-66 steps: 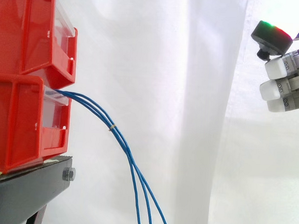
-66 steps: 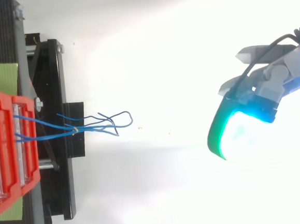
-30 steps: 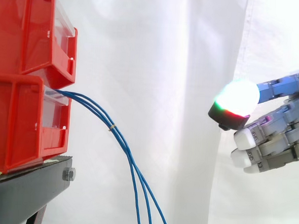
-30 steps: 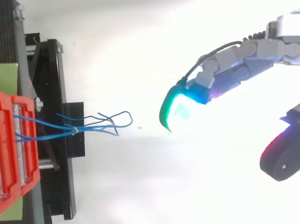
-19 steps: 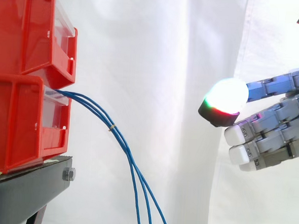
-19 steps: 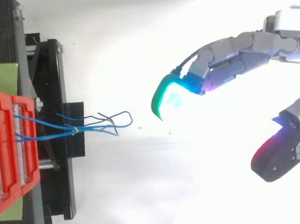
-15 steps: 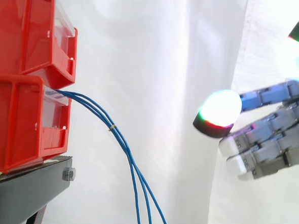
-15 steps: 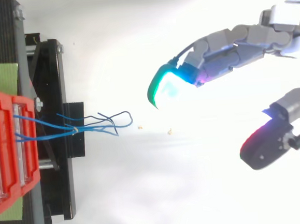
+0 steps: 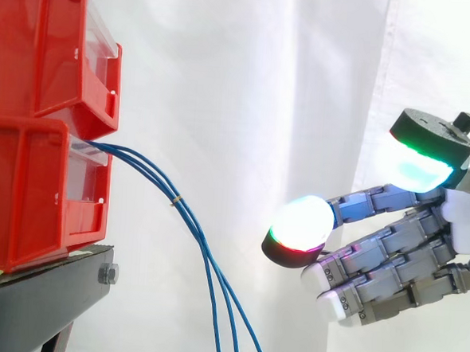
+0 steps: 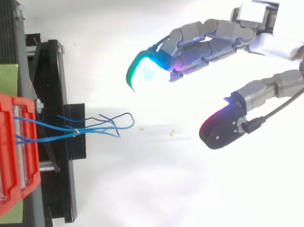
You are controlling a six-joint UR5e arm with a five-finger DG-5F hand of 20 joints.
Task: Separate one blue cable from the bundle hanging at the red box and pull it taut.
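Blue cable bundle (image 9: 192, 229) — untouched, hanging clear ahead of the hand's (image 9: 405, 262) fingertips

Strands droop from the lower red box (image 9: 34, 196) beyond the fingertips, bound by a small yellow tie (image 9: 174, 198) on the stretch farthest from the hand. Hand is spread wide, thumb apart from fingers, gripping nothing. From above, the bundle sits roughly opposite that gap. Risk: the thick pads may close on several strands at once, since they run almost touching — or nudge the slack bundle aside. No legible writing on the boxes.
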